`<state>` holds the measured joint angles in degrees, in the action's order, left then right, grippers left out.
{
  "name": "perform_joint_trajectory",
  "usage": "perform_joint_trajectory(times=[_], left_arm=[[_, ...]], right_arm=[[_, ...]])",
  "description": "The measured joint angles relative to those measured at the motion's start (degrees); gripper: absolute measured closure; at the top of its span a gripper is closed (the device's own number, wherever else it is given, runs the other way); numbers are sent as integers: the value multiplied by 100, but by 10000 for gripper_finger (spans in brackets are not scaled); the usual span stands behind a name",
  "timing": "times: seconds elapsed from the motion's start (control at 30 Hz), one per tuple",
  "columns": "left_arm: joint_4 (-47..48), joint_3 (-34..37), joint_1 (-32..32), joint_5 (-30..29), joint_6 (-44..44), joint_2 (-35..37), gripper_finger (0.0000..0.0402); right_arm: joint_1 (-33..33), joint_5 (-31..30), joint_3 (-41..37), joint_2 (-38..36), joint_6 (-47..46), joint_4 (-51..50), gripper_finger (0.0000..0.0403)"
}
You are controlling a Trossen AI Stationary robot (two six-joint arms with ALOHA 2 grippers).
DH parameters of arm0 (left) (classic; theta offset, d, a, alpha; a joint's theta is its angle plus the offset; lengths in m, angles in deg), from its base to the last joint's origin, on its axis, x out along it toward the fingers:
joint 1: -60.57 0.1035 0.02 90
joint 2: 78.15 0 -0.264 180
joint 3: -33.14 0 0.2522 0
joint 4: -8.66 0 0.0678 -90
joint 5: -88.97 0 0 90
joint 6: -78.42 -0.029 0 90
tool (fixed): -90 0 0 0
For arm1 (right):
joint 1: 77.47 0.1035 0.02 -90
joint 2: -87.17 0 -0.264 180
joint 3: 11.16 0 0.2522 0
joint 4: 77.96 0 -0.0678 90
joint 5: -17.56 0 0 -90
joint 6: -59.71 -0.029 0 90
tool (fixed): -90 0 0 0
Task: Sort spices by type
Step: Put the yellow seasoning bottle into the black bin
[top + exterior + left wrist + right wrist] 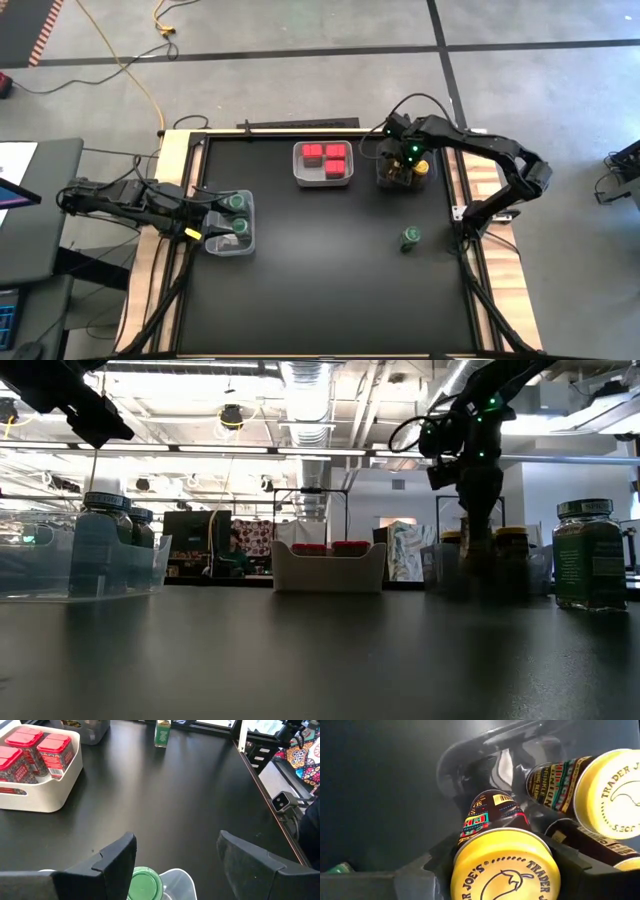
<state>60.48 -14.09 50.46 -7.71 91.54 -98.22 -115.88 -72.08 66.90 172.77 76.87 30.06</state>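
Right now I'm holding the right gripper (pixel 502 865) inside the clear tray (pixel 385 176), its fingers clamped around a yellow-lidded jar (pixel 502 865), with two more yellow-lidded jars (pixel 607 787) just beside it. One green-lidded jar (pixel 410 237) is standing alone, well apart. I'm keeping the left gripper (pixel 175 860) partly open above the green jars (pixel 238 203) in their tray (pixel 248 245).

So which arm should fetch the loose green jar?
Probably right: the green jar stands on the right side, near that arm's base. The left gripper is far across, over its tray.
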Motion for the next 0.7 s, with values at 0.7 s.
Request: perform_joint_trajectory(times=[0.7], left_arm=[[-2, -2, 2, -2, 0, -2, 136]], right_arm=[[-96, 7, 335, 837, -92, -10, 157]])
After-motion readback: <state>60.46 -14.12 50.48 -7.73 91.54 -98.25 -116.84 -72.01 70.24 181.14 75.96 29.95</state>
